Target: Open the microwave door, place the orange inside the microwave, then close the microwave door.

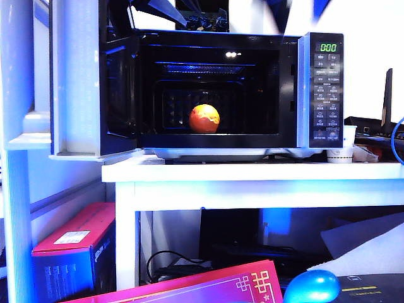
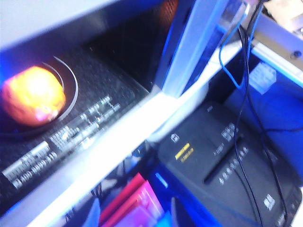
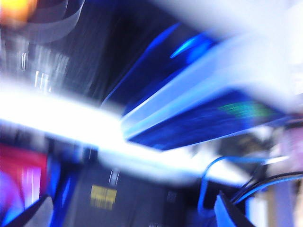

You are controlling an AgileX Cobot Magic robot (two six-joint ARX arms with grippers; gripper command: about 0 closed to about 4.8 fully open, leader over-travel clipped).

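Parts of the grippers appear at the top edge of the exterior view. Right gripper point(image 3: 128, 215): only dark fingertips show at the blurred frame's edge, spread wide with nothing between. Left gripper: fingertips visible, apart with nothing between. White table point(image 1: 252, 172) front edge is unobstructed. Microwave point(image 1: 218, 88) cavity is open; microwave door point(image 1: 79, 79) swung left. The orange point(image 1: 204, 118) sits centrally inside.
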